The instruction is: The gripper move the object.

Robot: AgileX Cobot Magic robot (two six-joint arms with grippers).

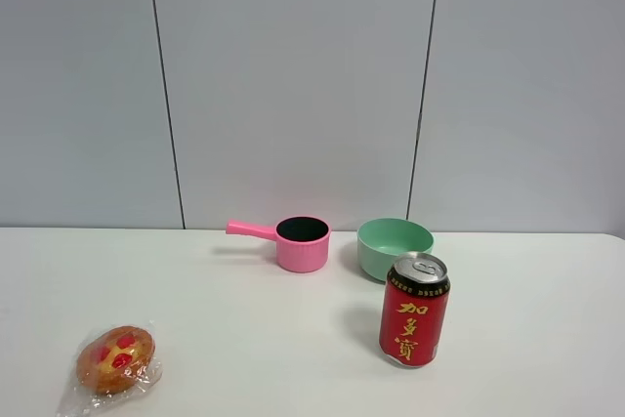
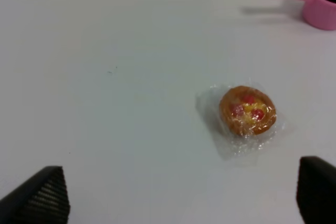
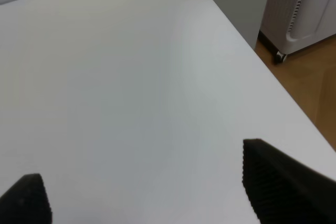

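Mint-green bowl (image 1: 395, 246) — right of table (image 1: 244, 339) centre, behind red can (image 1: 414, 310) | your right gripper (image 3: 142, 192) nearer — both grippers spread, empty.

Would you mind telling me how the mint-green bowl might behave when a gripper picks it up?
The mint-green bowl looks like thin, smooth plastic, so probably light and rigid. Its glossy rim may slip. Wide and low, it seems unlikely to tip, though the red can stands close in front.

Both pincers (image 2: 178, 198) (image 3: 147, 182) agape, empty.
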